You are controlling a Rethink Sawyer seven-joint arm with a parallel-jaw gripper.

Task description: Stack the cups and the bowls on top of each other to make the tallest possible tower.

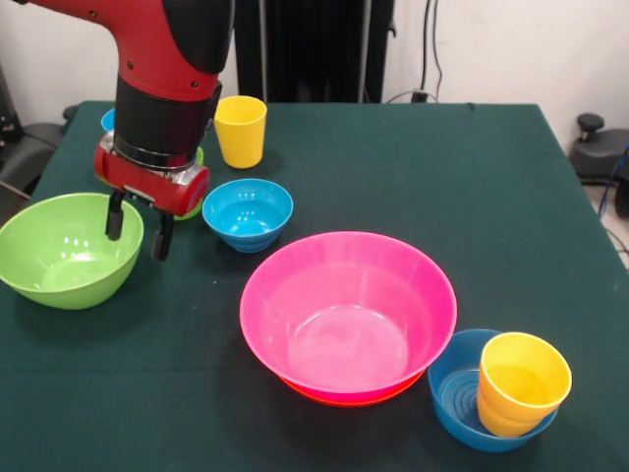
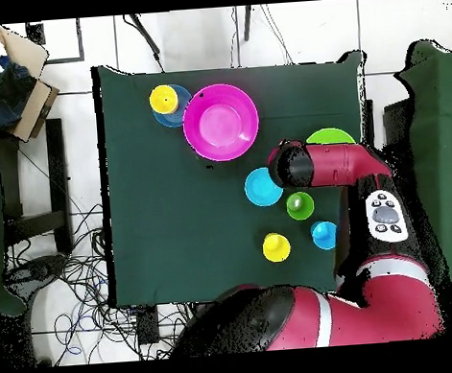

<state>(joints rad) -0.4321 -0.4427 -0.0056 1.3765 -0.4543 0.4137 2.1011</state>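
We see the red and black arm's jaws [image 1: 139, 224] standing open and empty, two dark fingers hanging just above the right rim of the large lime green plastic bowl [image 1: 64, 251] on the dark green cloth-covered surface [image 1: 393, 167]. The arm's wrist hides most of what lies behind it: only a sliver of the light blue cup [image 1: 107, 120] peeps out at its left, and a thin edge of the green cup [image 1: 196, 204] at its right, though from overhead both the green cup [image 2: 299, 205] and the light blue one [image 2: 324, 234] show whole. The glossy yellow tumbler [image 1: 241, 130] stands clear behind a small blue bowl [image 1: 248, 213]. The large pink bowl [image 1: 348, 310] sits on something red-orange, of which only a narrow rim shows beneath it, so we cannot tell which bowl it is. At the near right, the squat yellow-orange stepped cup [image 1: 522, 381] rests tilted inside the second small blue bowl [image 1: 455, 393]. No writing or labels are legible anywhere.
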